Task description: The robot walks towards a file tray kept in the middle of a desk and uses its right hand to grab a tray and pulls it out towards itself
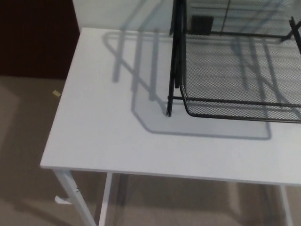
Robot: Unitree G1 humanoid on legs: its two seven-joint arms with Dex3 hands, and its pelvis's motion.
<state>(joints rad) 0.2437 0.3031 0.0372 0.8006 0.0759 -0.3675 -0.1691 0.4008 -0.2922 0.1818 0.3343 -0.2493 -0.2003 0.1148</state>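
Observation:
A black wire-mesh file tray (235, 70) stands on a white desk (108, 122), filling the upper right of the head view and running off the right edge. Its bottom tray has a low front rim (235, 116) facing me. The upright black frame post (175, 56) marks its left side. Neither of my hands shows in the picture.
The desk's front edge (164, 173) crosses the lower part of the view, with white legs (73, 197) below it. Beige carpet (23, 141) lies to the left. A dark panel (33, 33) and a pale wall stand behind the desk.

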